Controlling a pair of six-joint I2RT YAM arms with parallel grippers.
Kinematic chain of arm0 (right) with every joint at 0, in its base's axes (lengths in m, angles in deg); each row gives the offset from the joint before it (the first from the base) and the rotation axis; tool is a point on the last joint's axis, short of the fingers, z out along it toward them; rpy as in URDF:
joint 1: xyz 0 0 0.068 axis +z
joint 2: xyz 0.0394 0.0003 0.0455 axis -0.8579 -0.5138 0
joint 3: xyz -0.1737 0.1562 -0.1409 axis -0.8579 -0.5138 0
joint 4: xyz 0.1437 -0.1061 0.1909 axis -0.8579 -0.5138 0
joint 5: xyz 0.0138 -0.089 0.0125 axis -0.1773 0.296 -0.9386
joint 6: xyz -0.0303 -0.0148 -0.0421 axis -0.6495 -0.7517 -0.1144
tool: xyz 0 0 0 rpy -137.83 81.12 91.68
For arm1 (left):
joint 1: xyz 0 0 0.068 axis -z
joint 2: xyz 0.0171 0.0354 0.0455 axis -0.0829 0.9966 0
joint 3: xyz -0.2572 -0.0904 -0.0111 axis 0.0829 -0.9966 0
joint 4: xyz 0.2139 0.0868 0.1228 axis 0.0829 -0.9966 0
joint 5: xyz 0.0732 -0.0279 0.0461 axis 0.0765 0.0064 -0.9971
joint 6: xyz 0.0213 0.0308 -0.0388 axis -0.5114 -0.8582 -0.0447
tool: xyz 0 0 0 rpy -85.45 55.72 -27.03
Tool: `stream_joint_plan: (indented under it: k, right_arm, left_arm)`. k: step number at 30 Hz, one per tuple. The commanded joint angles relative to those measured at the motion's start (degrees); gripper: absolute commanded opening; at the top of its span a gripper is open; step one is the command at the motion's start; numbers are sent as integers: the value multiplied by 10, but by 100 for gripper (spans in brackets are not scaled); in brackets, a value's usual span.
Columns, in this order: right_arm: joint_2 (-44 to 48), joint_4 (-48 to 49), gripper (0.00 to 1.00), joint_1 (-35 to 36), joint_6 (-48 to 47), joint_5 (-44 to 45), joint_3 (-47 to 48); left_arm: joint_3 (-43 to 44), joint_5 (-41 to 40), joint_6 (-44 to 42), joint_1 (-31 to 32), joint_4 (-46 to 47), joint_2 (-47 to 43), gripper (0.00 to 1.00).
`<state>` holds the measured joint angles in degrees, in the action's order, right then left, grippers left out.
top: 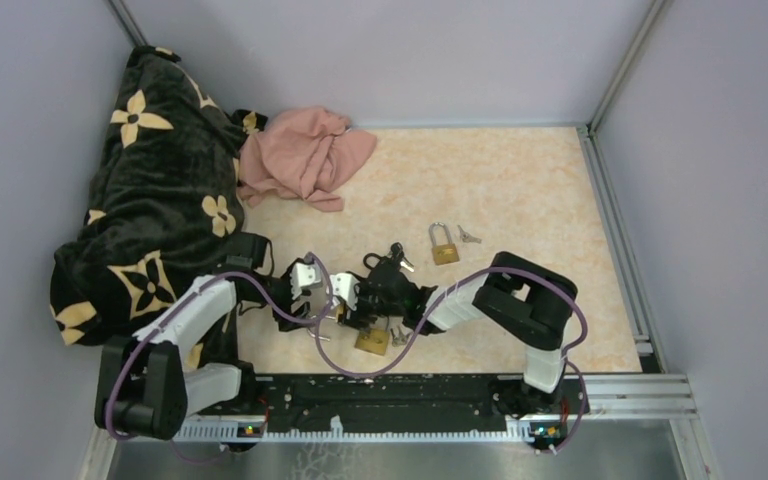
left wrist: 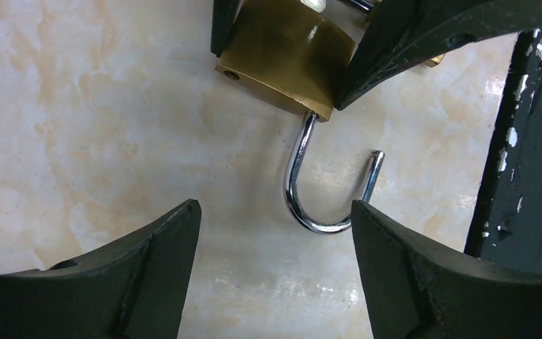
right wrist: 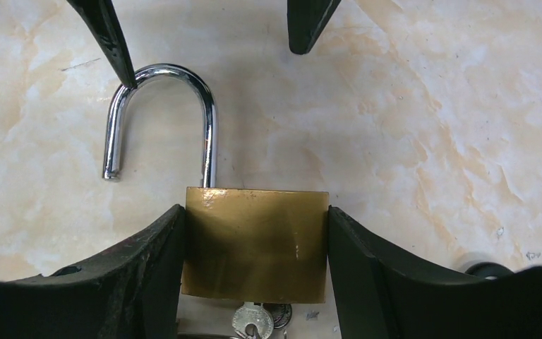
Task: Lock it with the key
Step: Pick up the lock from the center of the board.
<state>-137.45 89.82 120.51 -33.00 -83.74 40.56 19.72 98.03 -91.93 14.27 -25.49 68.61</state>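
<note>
Top external: left arm [top: 195, 305] and right arm [top: 520, 295] fold inward and meet low near the table edge, over a rectangular brass padlock [top: 371, 341] lying flat on the beige marble-pattern tabletop [top: 520, 190]. A silver key bunch [top: 397, 335] lies just beside its body. A second small brass padlock [top: 444, 245] with its own loose key [top: 468, 237] lies apart, further out, untouched. A black blanket with yellow flowers [top: 150, 200] and a pink cloth [top: 305, 155] are heaped far left, not in play.

Left wrist: left gripper [left wrist: 275, 206] jaws are spread wide, nothing pinched. The curved chrome shackle [left wrist: 291, 185] sits between them, its bend touching the tip of the finger at frame right [left wrist: 409, 268]. Its free end hangs clear of the body, so the lock is open. The gripper is likely straddling the shackle to swing it round and press it home.

Right wrist: right gripper [right wrist: 255, 212] jaws press on both side edges of the brass body. The body sits fully between them and the shackle sticks out past the tips. This probably acts as a vice so the body won't skid while the other arm works the shackle. The keys poke out behind the body, palm side; can't tell if one is seated in the keyway. One left fingertip [right wrist: 113, 49] rests on the shackle crown, and the other is off to the side, clear of it.
</note>
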Motion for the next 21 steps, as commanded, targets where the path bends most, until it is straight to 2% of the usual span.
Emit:
stream_joint_plan:
  k: [1,8,13,16,20,21]
  right_arm:
    - [60,111,7,-2,15,-17,-8]
    - [68,129,7,-2,33,-20,-18]
    - [88,135,7,-2,41,-16,-27]
    - [107,129,7,-2,43,-9,-28]
    - [124,108,7,-7,44,-9,-32]
    - [125,103,7,-8,44,-8,-35]
  left_arm:
    - [-17,-7,-46,32,42,22,82]
    - [-23,-11,-44,69,55,47,79]
    - [-23,-18,-36,74,60,51,72]
    - [-14,-4,-39,80,54,52,71]
    - [39,12,61,77,60,34,73]
    - [49,24,64,71,44,30,73]
